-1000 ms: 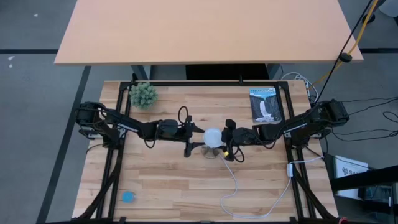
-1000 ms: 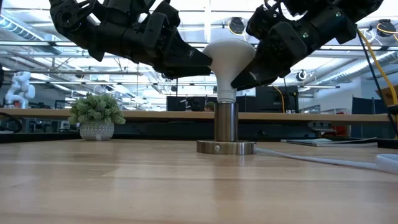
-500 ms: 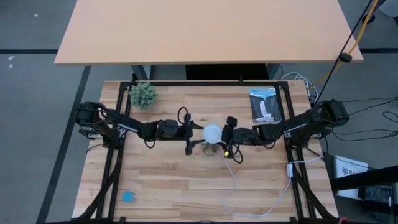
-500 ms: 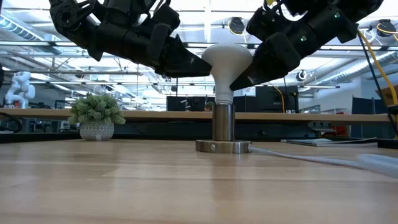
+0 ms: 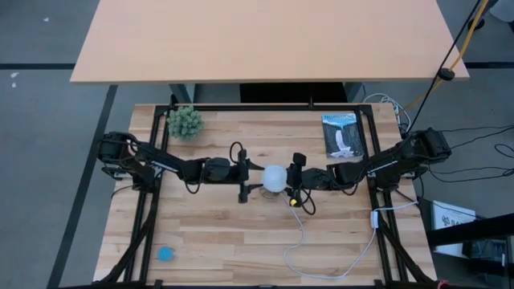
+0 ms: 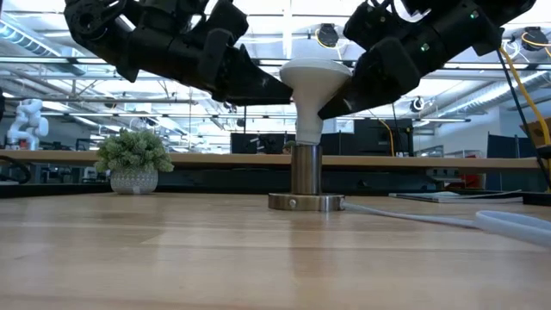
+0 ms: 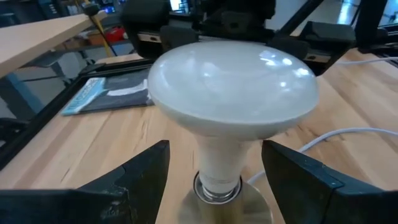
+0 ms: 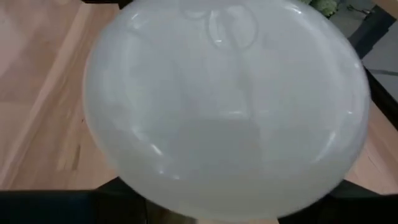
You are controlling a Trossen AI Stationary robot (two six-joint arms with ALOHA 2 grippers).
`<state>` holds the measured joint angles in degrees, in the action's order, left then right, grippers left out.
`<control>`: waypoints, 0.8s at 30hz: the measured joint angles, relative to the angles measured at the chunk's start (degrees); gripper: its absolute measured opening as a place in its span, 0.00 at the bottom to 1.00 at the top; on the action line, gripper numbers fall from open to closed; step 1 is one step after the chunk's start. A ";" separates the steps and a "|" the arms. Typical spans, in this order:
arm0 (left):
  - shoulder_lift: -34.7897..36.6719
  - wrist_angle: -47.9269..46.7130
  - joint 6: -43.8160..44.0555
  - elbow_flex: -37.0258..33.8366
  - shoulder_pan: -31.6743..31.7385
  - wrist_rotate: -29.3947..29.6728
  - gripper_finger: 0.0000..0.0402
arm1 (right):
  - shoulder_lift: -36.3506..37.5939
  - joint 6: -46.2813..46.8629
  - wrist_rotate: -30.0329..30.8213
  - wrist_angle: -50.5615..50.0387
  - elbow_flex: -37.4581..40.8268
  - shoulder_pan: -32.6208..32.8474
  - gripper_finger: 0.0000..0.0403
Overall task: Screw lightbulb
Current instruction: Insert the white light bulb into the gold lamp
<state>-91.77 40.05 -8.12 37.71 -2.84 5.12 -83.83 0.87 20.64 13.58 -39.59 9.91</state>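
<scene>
Lightbulb [image 6: 315,76] seated upright in socket [image 6: 306,185].
It is flanked by the left gripper [image 7: 214,168], spread and unclamped, and by the right gripper [image 5: 294,181], also unclamped.

Lightbulb [image 8: 227,106] rim beyond right wrist frame

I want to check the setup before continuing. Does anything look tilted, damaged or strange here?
Nothing stands out. The white frosted lightbulb stands upright in the silvery metal socket on the wooden table, with the left gripper and right gripper on either side of it.
</scene>
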 joint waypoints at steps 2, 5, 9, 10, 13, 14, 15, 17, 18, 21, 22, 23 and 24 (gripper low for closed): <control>0.00 -0.03 0.04 0.00 0.29 0.07 0.64 | 0.00 0.51 0.05 0.04 0.00 -0.04 0.52; 0.00 -0.09 0.07 0.00 0.36 0.34 0.64 | 0.00 1.20 0.24 0.69 0.00 -0.42 0.52; 0.00 -0.58 0.65 0.00 0.35 0.43 0.64 | -0.02 1.55 0.03 3.11 -0.01 -0.85 0.52; 0.00 -0.89 0.90 0.00 0.35 0.43 0.64 | 0.00 1.78 0.02 3.03 -0.06 -0.85 0.52; -0.02 -1.11 1.54 0.00 0.36 0.42 0.64 | -0.04 2.88 0.00 2.91 -0.35 -0.83 0.52; -0.02 -1.07 1.57 0.00 0.36 0.42 0.64 | -0.04 2.99 -0.06 2.76 -0.35 -0.83 0.52; -0.02 -1.10 1.58 0.00 0.36 0.42 0.64 | -0.04 2.99 -0.06 2.39 -0.35 -0.81 0.52; -0.02 -1.09 1.76 0.00 0.36 0.42 0.64 | -0.04 3.33 -0.11 1.69 -0.35 -0.81 0.52; -0.02 -1.09 1.87 0.00 0.36 0.42 0.64 | -0.04 3.83 -0.10 1.44 -0.35 -0.81 0.52; -0.02 -1.09 3.24 0.00 0.49 0.39 0.64 | -0.04 4.88 -0.11 0.61 -0.35 -0.81 0.52; -0.02 -1.09 3.95 0.00 0.67 0.34 0.64 | -0.04 4.89 -0.11 0.65 -0.35 -0.81 0.52; -0.02 -1.14 4.81 0.00 0.93 0.34 0.64 | -0.04 4.88 -0.11 0.80 -0.35 -0.81 0.52; -0.02 -1.41 5.57 0.00 1.24 0.31 0.64 | -0.04 4.79 -0.11 0.83 -0.35 -0.81 0.52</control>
<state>-91.79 38.64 -2.55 37.71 -1.61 5.43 -83.88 5.66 20.53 14.41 -39.94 9.10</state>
